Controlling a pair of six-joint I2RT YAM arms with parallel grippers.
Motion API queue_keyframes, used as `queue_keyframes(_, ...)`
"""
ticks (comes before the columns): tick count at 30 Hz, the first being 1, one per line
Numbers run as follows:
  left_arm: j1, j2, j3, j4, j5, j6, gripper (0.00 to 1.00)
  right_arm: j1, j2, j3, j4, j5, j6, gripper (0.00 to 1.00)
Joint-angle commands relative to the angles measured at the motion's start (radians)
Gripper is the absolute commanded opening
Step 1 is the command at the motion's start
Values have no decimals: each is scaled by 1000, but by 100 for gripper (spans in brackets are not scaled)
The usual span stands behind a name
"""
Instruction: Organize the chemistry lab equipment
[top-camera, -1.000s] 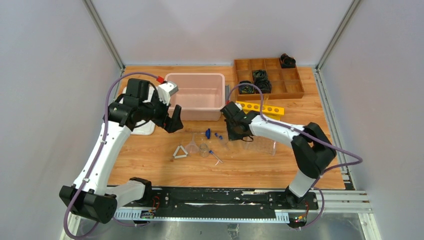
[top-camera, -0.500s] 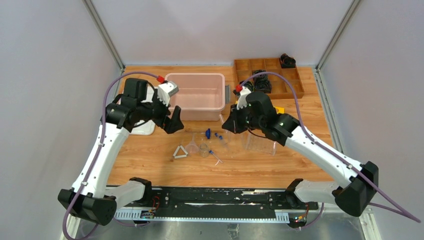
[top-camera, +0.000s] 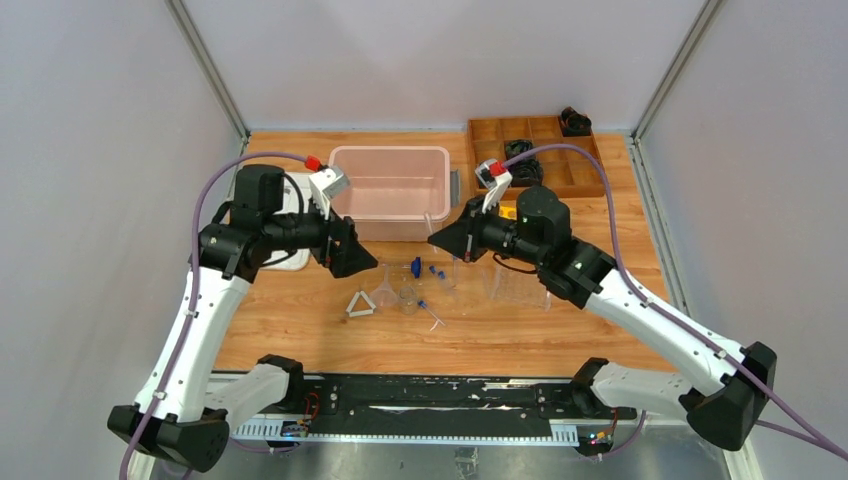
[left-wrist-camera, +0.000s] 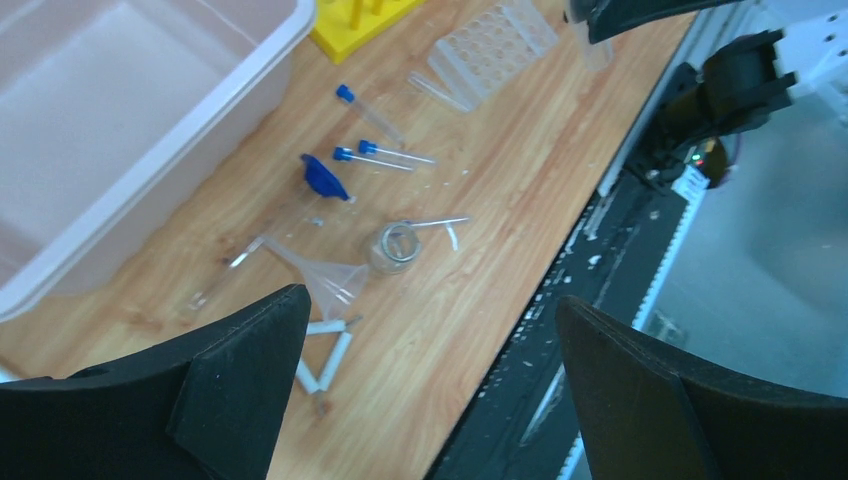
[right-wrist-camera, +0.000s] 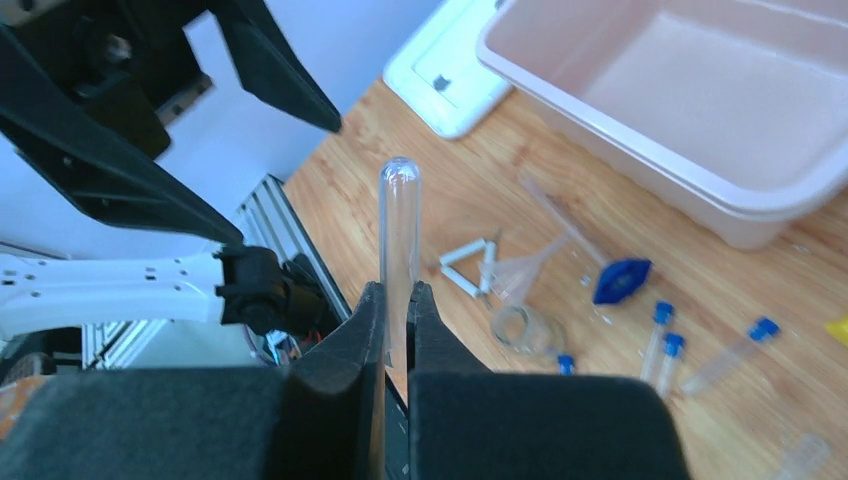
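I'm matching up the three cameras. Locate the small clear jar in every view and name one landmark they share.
Top external: the small clear jar stands mid-table, in front of the pink bin.
Left wrist: jar near the picture's centre, with the bin at upper left.
Right wrist: jar at lower centre, with the bin at upper right.
Shared landmark: the pink bin.

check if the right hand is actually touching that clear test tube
Touching. The right wrist view shows the right hand closed on the clear test tube, pinching it from both sides with no gap, the rounded end sticking out above.
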Motion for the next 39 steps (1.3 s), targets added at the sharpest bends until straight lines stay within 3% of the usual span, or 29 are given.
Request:
queue_keyframes(1, -1, -8, -22, 149, 92, -227, 95, 78, 27, 7, 188, 80, 89, 0)
queue_keyframes(7, -1, -40, -51, 436, 112, -542, 85, 156, 49, -6, 354, 312, 216, 0)
queue_keyframes(10, -1, -29, -39, 501, 115, -622, 80, 188, 69, 19, 376, 410, 258, 0)
queue_keyframes(17, -1, -38, -85, 619, 139, -737, 64, 225, 157, 113, 428, 403, 278, 0)
queue_keyframes(24, -1, -46, -94, 624, 169, -743, 47, 225, 198, 155, 473, 361, 309, 0)
queue_keyframes(39, -1, -47, -74, 627, 172, -743, 29, 231, 241, 203, 481, 257, 292, 0)
